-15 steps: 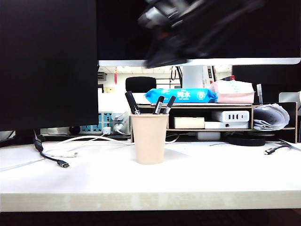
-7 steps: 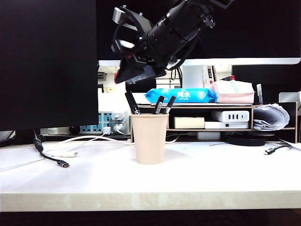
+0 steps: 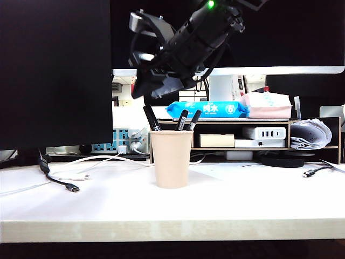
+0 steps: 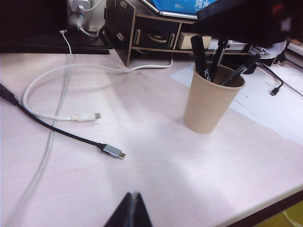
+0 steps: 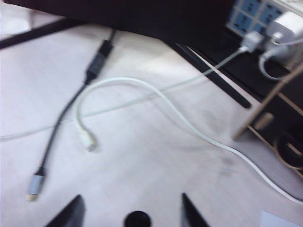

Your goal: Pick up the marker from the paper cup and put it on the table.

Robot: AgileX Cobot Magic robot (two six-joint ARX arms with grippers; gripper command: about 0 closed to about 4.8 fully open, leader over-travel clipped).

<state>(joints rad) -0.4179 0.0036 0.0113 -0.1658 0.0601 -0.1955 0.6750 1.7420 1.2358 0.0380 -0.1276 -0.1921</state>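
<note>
Exterior view: right gripper hangs above the paper cup, apart from it
Right gripper: fingers spread wide, grasping nothing
Left gripper: fingertips pressed together, empty, low over the table
Marker: upright in the cup, leaning left
Cup: on the white table

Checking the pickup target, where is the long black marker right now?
In the exterior view the marker leans left inside the paper cup at table centre, below the open right gripper.
</note>
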